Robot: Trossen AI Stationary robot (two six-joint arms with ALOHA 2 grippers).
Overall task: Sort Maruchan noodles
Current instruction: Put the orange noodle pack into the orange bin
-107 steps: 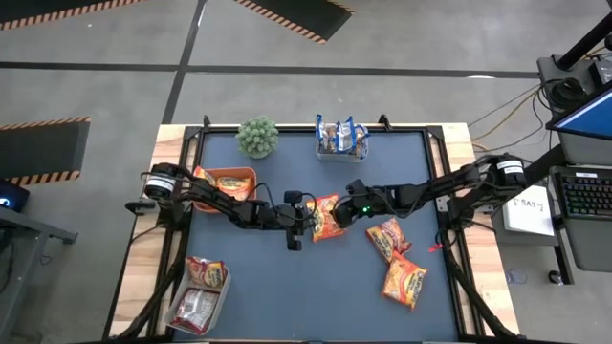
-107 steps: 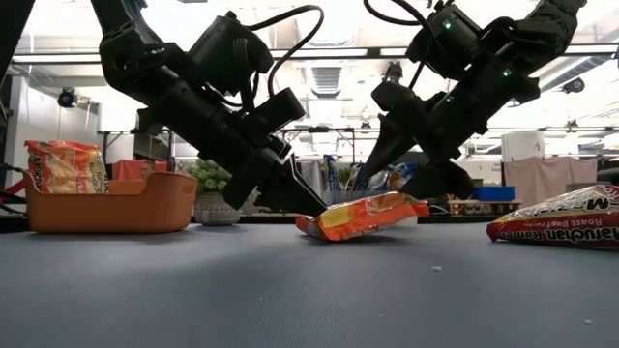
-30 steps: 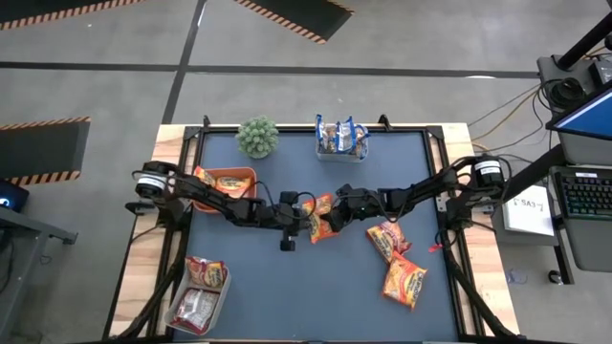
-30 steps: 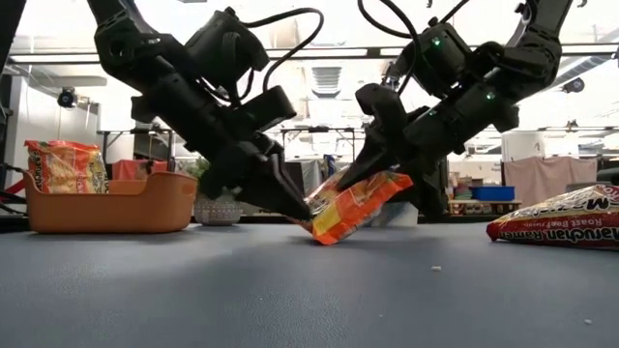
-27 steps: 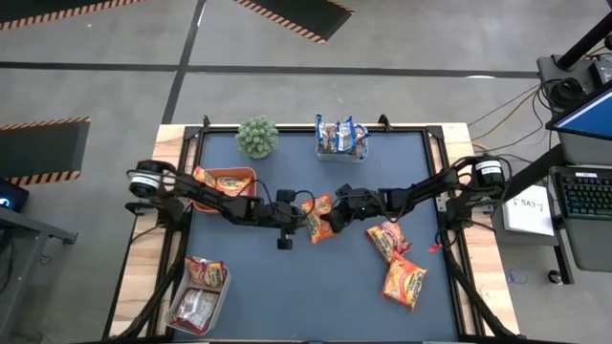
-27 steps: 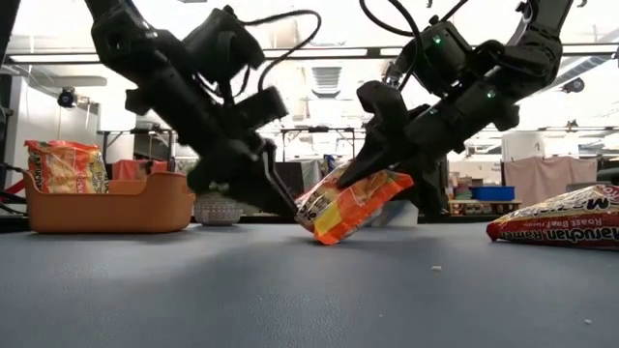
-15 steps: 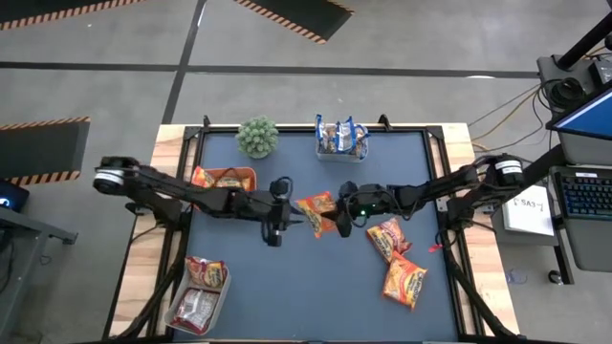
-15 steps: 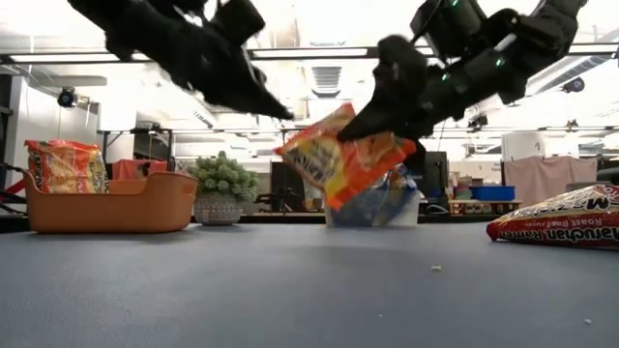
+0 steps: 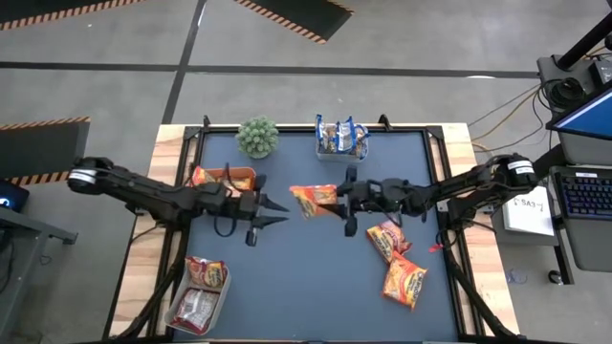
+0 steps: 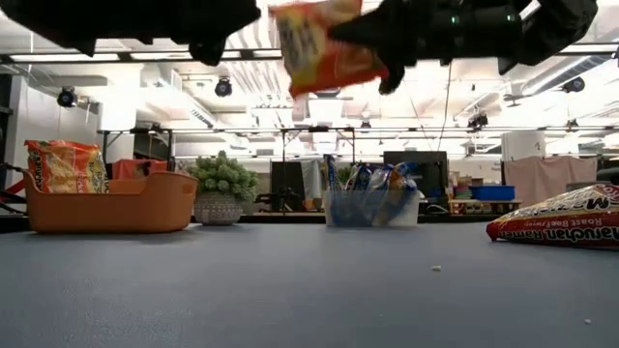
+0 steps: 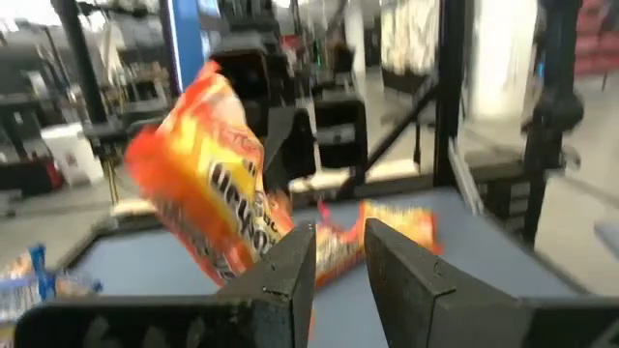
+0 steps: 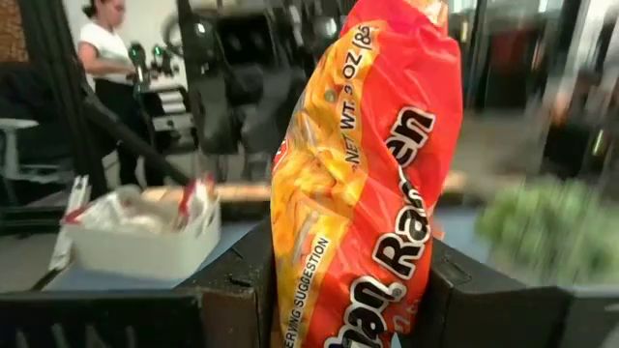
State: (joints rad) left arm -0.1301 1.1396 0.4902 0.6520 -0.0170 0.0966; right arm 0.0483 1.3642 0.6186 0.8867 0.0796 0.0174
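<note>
one orange packet (image 9: 313,199) hangs high above mid-table, clamped in our right gripper (image 9: 337,204); our left gripper (image 9: 271,212) waits just beside, jaws slightly parted, holding nothing. we judge we're mid-carry; next we must hand it to the left gripper.

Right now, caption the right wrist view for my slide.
Right gripper clamps an orange ramen packet upright between its fingers.

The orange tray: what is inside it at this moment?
One orange-yellow noodle packet stands upright in the orange tray, rising above its rim. The high view also shows a packet there. The tray's floor is hidden by its wall and by the left arm.
</note>
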